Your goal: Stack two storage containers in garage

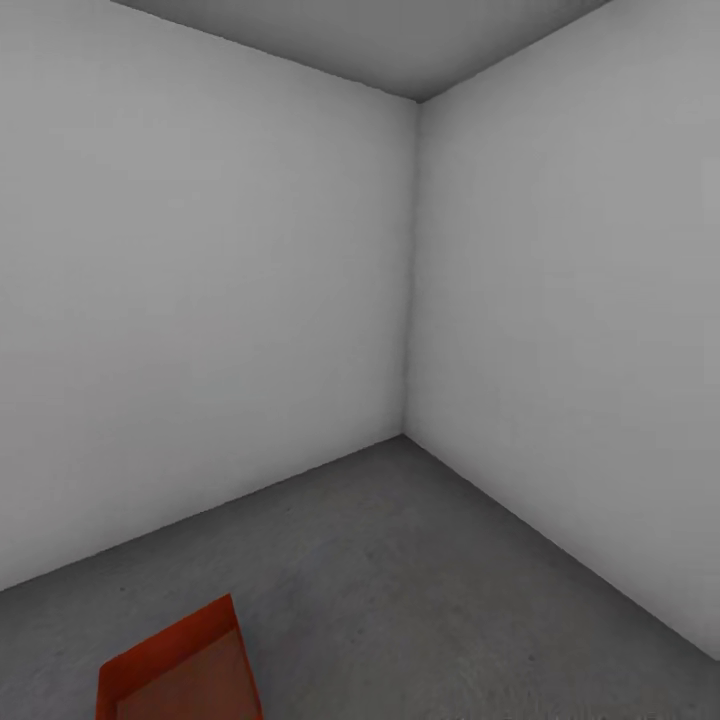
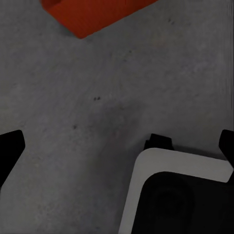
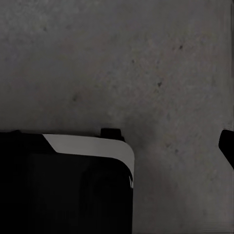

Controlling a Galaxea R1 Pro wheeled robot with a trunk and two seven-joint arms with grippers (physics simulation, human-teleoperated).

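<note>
A bare garage corner seen from the robot's head: two plain white walls [image 1: 200, 300] meet at a vertical seam right of centre, under a grey ceiling [image 1: 400, 40]. The floor [image 1: 420, 580] is dull grey, mottled concrete. One red-orange storage container [image 1: 180, 670] sits on this floor at the lower left of the head view, cut off by the frame's edge, with one corner pointing toward the walls and its open top facing up. In the left wrist view, a corner of the same container [image 2: 92, 14] shows on the concrete, well apart from the left end effector [image 2: 119, 144], whose dark fingertips [image 2: 9, 146] stand wide apart and hold nothing. Part of the robot's white and black base [image 2: 180, 195] shows below it. In the right wrist view, the right end effector's fingertip [image 3: 227, 146] is at the frame's edge over bare concrete; whether it is wide or narrow cannot be told.
</note>
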